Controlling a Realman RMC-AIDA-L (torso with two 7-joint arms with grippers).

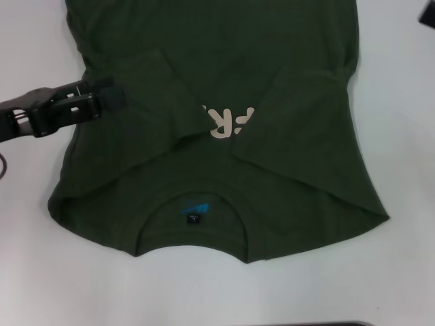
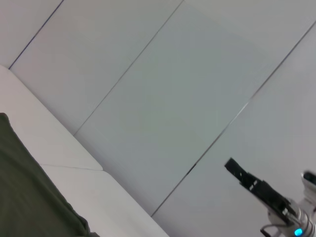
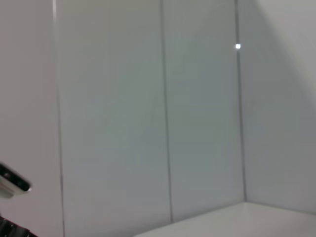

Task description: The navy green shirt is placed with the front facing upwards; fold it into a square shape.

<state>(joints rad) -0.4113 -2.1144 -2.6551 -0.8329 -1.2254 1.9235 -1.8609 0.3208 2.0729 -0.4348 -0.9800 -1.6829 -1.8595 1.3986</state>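
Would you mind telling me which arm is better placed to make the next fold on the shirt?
Probably the left. The left gripper is over the shirt at its left side, near the folded-in sleeve, while the right arm is almost out of the head view.

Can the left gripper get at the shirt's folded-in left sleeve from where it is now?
Probably yes: the left gripper already sits over the navy green shirt at that sleeve, with nothing between them.

Robot lab or test cell, plain white table (image 1: 401, 136), bare pale panelled walls (image 2: 163, 89) with thin seams meeting at a corner (image 3: 239, 123), black robot arm (image 1: 54, 109) reaching over the table, no household furnishings
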